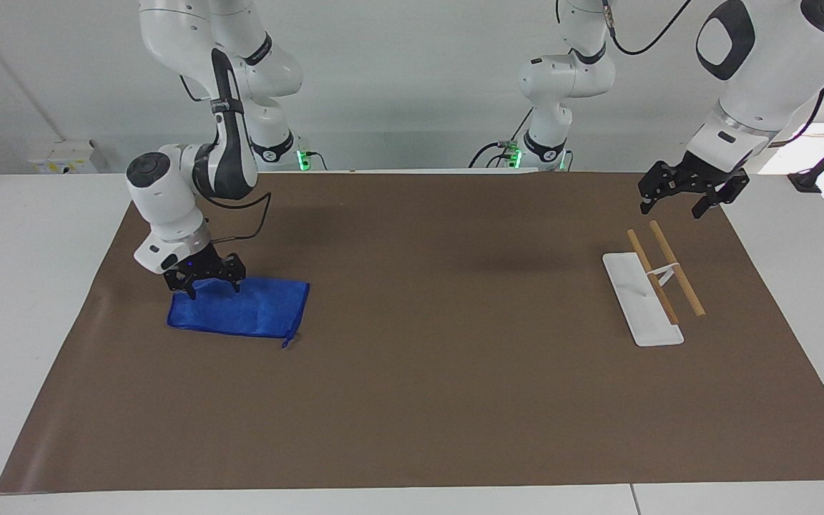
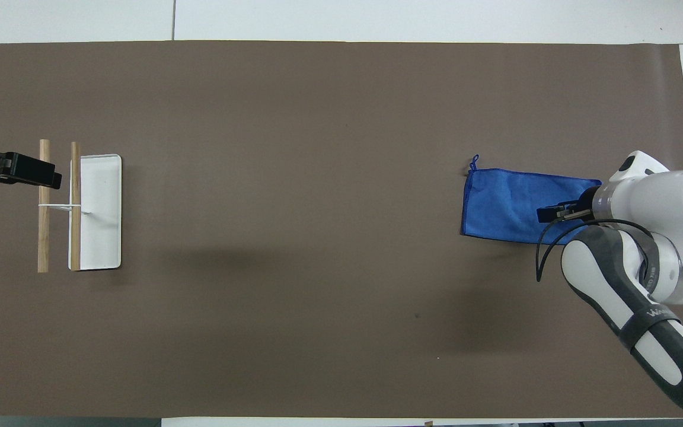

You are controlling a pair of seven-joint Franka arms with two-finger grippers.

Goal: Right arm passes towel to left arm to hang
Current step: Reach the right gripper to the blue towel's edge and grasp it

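Observation:
The bright-blue towel lies flat on the brown mat toward the right arm's end; its short tag trails from the corner farthest from the robots. It also shows in the overhead view. My right gripper, with its blue light, is down at the towel's edge nearest the robots, fingers spread open along that edge; in the overhead view it covers that end of the towel. My left gripper waits open in the air over the robot-side end of the rack and shows at the overhead view's edge.
A towel rack stands toward the left arm's end: a white base tray with two wooden rods on a thin white stand, also in the overhead view. The brown mat covers the table's middle.

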